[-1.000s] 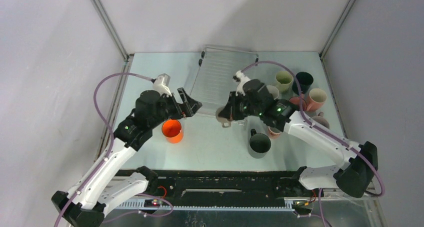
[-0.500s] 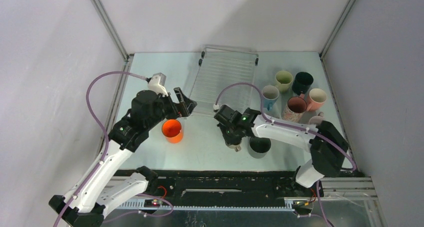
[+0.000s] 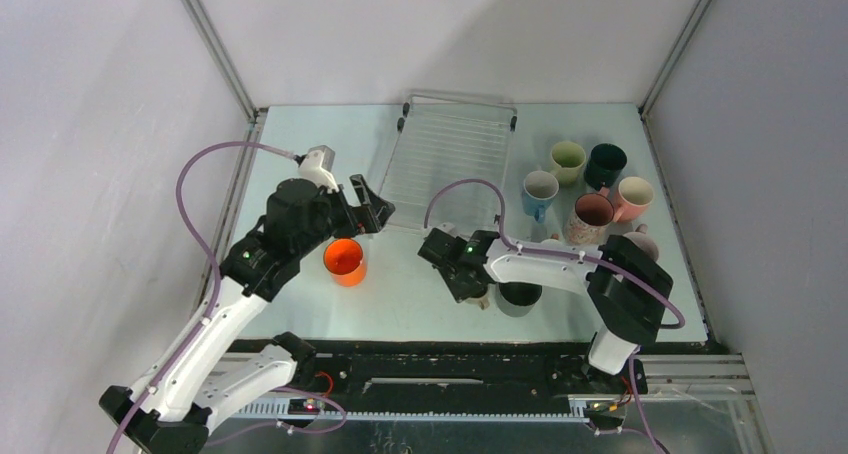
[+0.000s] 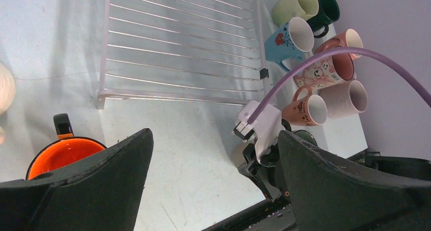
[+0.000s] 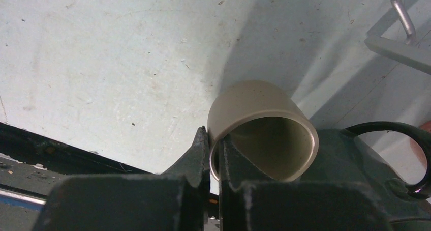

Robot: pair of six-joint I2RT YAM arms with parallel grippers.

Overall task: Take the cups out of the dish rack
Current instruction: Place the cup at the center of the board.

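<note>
Right wrist cam: the right gripper (image 5: 213,142) is clenched on the rim of the cream cup (image 5: 254,106). I'd set it down gently just this side of the dish rack (image 3: 445,159), without bumping the dark green mug (image 3: 520,294) alongside (tight spot). Cup wall sits pinched in the jaws, body sticking out ahead. Meanwhile the left gripper (image 3: 365,206) gapes empty by the rack's near-left corner.

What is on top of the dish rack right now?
Only bare wires show across the dish rack; nothing rests on it. The right arm's purple cable arcs over its near right part, hiding a thin strip there.
</note>
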